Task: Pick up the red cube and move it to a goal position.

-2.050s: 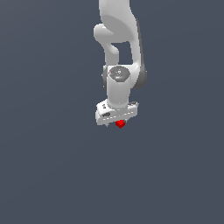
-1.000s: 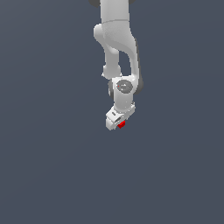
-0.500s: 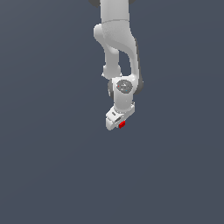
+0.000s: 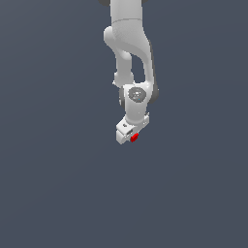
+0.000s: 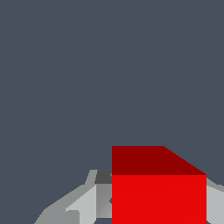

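The red cube looks big and close. Its front is bright red and its top is darker. Grey gripper fingers touch both its sides. Behind is plain dark grey.

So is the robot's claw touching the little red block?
Touching. In the wrist view the red cube sits between the gripper jaws, grey fingers flush against its sides. The exterior view shows the cube held at the gripper's tip.

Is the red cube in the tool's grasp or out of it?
In the grasp: the red cube sits at the tip of the tool, with grey fingers flanking it in the wrist view.
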`<control>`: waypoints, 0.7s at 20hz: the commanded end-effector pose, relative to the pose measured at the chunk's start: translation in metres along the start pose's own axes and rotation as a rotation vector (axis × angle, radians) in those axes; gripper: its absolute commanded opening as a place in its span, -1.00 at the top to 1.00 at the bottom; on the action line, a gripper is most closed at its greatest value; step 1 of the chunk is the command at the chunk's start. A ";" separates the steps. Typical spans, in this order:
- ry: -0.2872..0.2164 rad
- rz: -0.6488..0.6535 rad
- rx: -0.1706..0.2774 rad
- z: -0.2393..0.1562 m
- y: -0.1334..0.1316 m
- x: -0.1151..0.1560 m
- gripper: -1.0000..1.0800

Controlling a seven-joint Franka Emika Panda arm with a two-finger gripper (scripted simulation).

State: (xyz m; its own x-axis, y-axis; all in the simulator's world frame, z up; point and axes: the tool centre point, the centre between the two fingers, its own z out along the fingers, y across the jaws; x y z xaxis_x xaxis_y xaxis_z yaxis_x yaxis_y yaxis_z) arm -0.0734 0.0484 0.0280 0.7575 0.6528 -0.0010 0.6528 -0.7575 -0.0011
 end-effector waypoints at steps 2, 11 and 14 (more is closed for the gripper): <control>0.001 0.001 -0.001 -0.013 0.008 0.001 1.00; 0.002 0.000 0.000 -0.074 0.047 0.003 1.00; 0.002 -0.001 0.001 -0.101 0.064 0.005 1.00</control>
State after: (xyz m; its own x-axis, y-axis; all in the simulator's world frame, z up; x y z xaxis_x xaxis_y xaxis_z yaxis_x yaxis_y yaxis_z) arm -0.0339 0.0091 0.1146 0.7574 0.6530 0.0003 0.6530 -0.7574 -0.0019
